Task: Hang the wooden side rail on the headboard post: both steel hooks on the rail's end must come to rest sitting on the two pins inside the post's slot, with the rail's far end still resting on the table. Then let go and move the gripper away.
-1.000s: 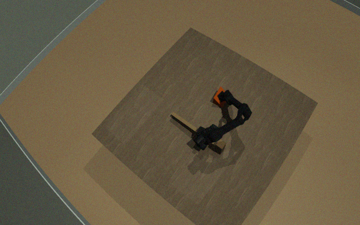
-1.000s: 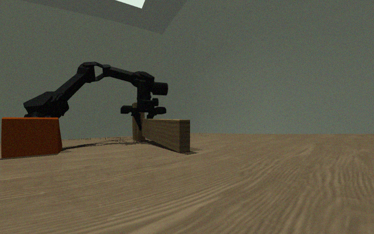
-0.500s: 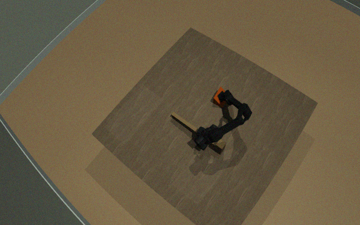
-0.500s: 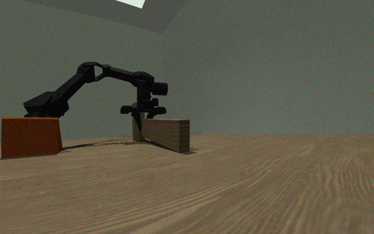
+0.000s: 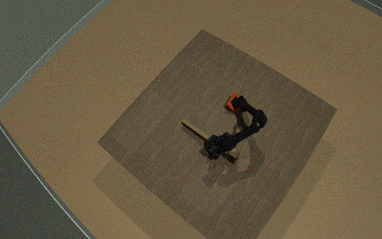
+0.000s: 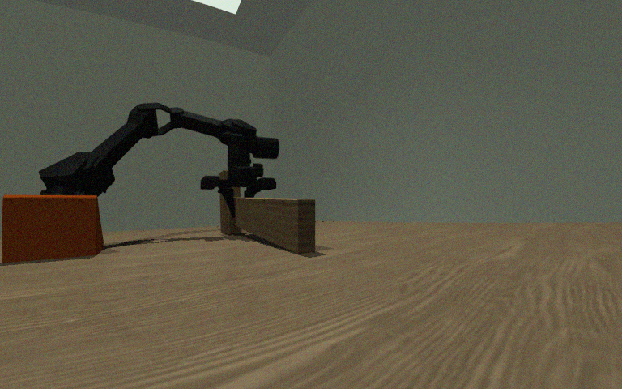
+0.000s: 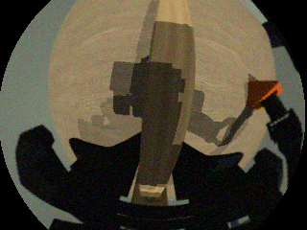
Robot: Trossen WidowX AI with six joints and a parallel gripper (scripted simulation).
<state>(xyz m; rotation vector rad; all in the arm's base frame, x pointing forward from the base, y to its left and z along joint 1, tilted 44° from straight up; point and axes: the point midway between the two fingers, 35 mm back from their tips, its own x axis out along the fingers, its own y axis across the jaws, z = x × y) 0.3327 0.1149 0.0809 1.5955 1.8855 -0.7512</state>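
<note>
The long wooden rail (image 5: 194, 128) (image 6: 274, 215) (image 7: 168, 72) stands on edge, its far end low at the table. My gripper (image 6: 236, 213) (image 7: 156, 133) is shut on the rail, with one finger on each side, near the post end. The wooden headboard post (image 5: 235, 154) (image 6: 225, 217) stands upright just behind the gripper and rises above the rail's top edge. The rail's near end is at or close to the post. The steel hooks, the pins and the slot are hidden by the gripper and rail, so I cannot tell whether the hooks sit on the pins.
An orange block (image 5: 230, 103) (image 6: 50, 229) (image 7: 259, 93) stands on the table under the arm's base. The arm reaches over the table from there to the rail. The wood-grain table top (image 5: 157, 95) (image 6: 412, 321) has its edges well beyond the rail in the top view.
</note>
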